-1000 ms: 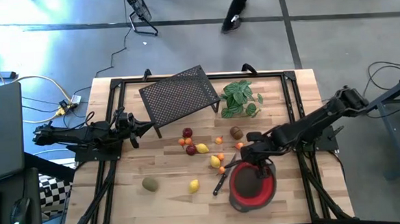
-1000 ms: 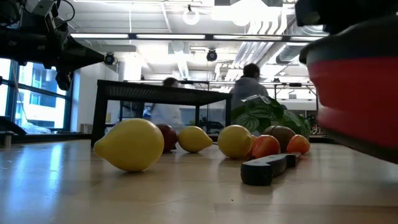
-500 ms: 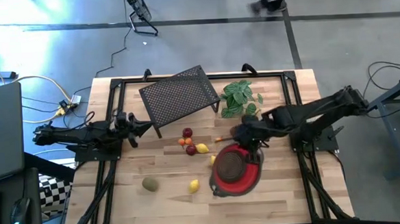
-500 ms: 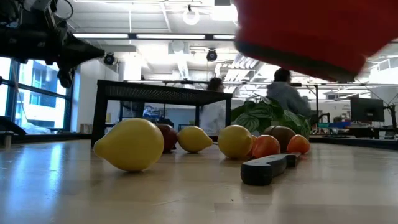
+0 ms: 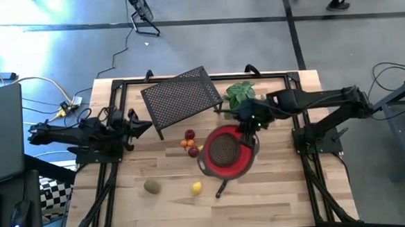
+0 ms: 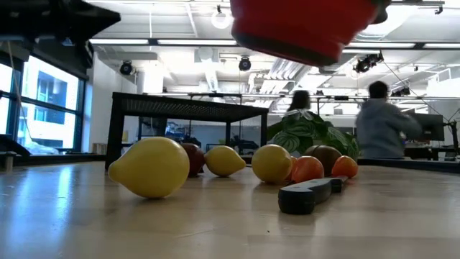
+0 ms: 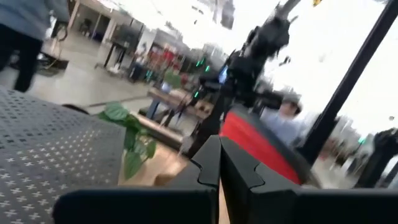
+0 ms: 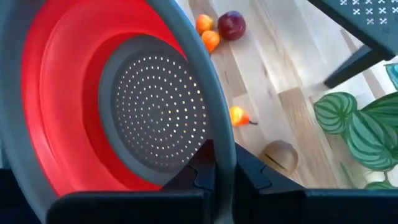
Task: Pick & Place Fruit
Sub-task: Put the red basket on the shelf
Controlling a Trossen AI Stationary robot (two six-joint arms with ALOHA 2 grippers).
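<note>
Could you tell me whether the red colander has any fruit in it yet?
Empty. The right wrist view shows the red colander's perforated base bare, while the right gripper grips its rim.

A robotics lab or open workshop hall: a pale wooden counter (image 5: 276, 200) on a black metal frame stands on a grey concrete floor (image 5: 185, 45) with loose cables, under exposed ceiling ducts (image 6: 287, 68) and strip lights, people at far desks (image 6: 384, 129).

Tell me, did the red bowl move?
Yes. The red colander, held by the right gripper, has gone from the table's front right toward the mesh rack.
</note>
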